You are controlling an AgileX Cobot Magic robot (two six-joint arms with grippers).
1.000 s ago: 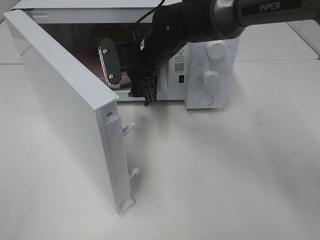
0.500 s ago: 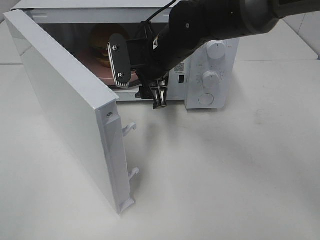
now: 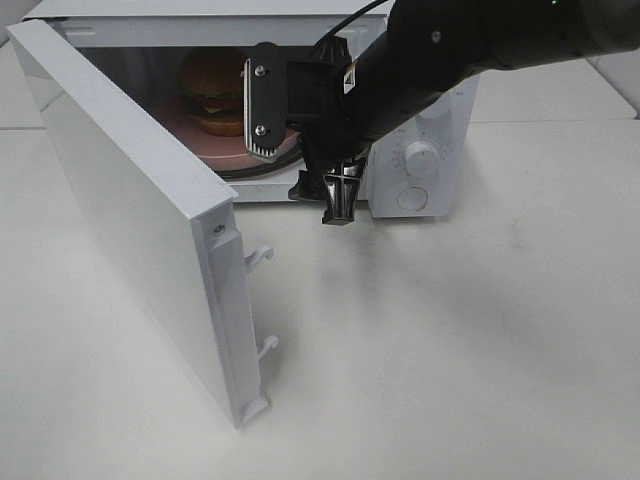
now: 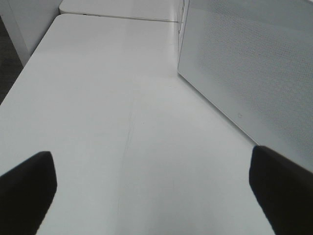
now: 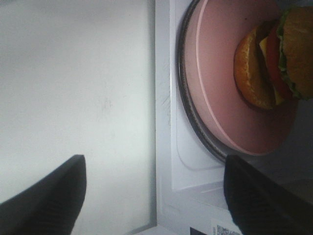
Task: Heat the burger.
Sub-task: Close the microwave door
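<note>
The white table carries a microwave with its door swung wide. Inside, just beyond the right claw, a pink plate holds the burger, upright and clear of the claw. That claw hangs spread at the opening, gripping nothing. The left claw is spread wide over the table beside the door. A second ago the right claw reached into the opening and hid the burger; it has since drawn back.
</note>
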